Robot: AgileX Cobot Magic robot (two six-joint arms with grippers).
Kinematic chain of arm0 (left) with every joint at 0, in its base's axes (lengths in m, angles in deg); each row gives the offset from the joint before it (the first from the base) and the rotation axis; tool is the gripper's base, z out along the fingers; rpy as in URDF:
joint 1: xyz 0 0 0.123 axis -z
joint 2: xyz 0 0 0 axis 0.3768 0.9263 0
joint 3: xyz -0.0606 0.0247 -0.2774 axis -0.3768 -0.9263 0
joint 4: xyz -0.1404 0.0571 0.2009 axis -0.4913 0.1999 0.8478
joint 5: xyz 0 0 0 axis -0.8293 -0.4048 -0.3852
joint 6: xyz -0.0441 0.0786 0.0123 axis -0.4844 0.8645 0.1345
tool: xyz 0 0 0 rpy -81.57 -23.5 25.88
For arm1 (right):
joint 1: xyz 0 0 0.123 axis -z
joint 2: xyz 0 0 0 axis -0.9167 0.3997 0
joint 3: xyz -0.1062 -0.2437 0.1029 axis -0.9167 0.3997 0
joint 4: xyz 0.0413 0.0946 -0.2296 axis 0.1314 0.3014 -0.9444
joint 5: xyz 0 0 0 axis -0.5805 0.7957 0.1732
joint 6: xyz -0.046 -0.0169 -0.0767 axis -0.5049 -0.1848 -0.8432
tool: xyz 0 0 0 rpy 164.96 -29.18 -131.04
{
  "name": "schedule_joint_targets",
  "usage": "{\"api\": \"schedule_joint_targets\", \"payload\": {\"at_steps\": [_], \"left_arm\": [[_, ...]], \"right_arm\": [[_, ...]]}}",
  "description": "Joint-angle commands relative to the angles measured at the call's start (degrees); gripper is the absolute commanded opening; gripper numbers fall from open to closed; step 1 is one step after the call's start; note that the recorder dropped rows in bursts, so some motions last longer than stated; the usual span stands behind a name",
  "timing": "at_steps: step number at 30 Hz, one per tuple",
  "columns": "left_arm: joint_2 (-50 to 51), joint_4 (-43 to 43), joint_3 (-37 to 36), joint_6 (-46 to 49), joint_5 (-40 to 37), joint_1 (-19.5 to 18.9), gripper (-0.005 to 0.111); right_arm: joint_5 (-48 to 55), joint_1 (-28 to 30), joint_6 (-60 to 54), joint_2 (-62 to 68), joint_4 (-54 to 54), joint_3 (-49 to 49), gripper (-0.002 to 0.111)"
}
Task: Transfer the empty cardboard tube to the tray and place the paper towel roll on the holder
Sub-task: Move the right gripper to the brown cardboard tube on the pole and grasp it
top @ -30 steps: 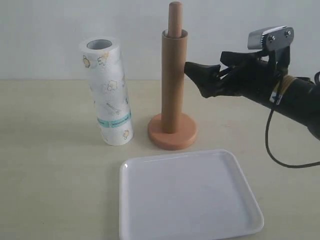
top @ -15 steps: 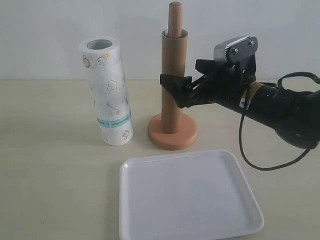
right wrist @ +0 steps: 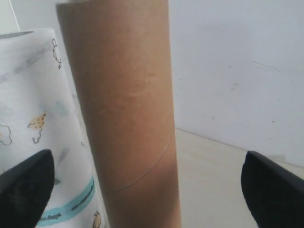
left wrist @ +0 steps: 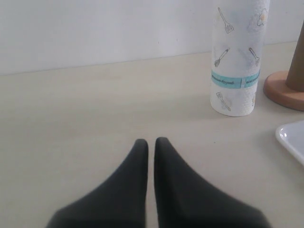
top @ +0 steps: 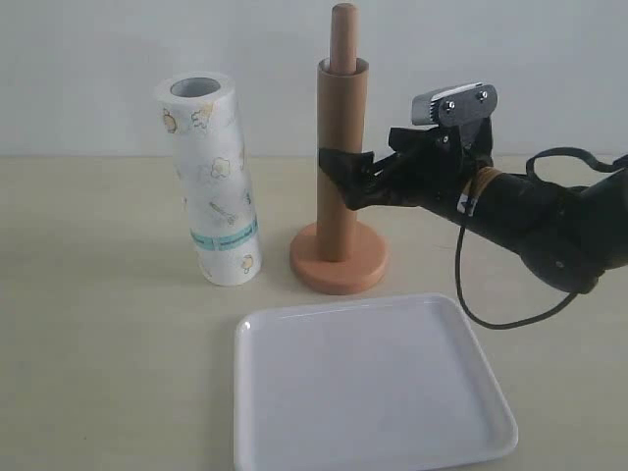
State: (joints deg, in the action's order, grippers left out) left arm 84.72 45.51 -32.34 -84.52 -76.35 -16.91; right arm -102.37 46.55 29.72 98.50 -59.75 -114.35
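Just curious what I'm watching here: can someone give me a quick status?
Right hand open, fingers either side of cardboard tube. Left hand shut, holding nothing. Tube on holder, not yet lifted.

Lab-like: bare tabletop [top: 98,353], blank wall [top: 98,59]

Holder's dowel [top: 343,34] mostly inside cardboard tube [top: 340,118]

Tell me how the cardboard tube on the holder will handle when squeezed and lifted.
The cardboard tube looks hollow, so probably light but apt to dent under a hard squeeze. Its matte surface should grip well. Sleeved over the holder, it likely binds unless lifted straight up.
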Motion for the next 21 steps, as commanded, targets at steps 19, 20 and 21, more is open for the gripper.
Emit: {"api": "schedule_joint_targets", "payload": {"at_steps": [19,20,21], "left_arm": [[-0.2,-0.4,-0.2,0.2,-0.1,-0.1,0.004],[-0.2,-0.4,-0.2,0.2,-0.1,-0.1,0.004],[-0.2,-0.4,-0.2,0.2,-0.1,-0.1,0.004]], "right_arm": [[10.4,-4.7,-1.6,0.9,3.6,-8.2,0.1],[10.2,-4.7,-2.2,0.9,4.8,-8.2,0.1],[10.2,-4.7,-2.7,0.9,5.4,-8.2,0.1]]}}
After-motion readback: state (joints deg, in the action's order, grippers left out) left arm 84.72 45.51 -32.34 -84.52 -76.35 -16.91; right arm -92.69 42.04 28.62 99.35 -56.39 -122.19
